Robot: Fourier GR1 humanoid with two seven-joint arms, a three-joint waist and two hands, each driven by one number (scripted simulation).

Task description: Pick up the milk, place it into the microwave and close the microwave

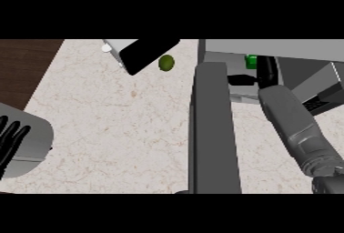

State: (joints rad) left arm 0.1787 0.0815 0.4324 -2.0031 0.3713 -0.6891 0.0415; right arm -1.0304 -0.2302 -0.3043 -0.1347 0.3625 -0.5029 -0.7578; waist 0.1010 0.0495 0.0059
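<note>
reaching into the microwave (269, 48) with the right hand (266, 68), forearm stretched from the lower right edge up into the cavity. green milk (251, 61) showing just beside that hand, inside the opening, apparently already on the microwave floor or close above it. cannot tell whether the fingers are curled on the carton or spread clear of it; too much hidden by the wrist and the cavity shadow. microwave door (214, 127) swung wide, standing out over the counter (121, 127) as a long grey slab left of the forearm.

risks from here, as judgement: pulling the arm back while still touching the carton, tipping it or dragging it out over the sill. swinging the door before the forearm is clear, trapping the arm. brushing the door edge on the way out, since forearm and door run close alongside.

left hand (10, 139) resting spread at the left edge, well apart. small olive-green fruit (166, 63) and a dark slanted object (149, 54) lying near the top, away from the door's path.
</note>
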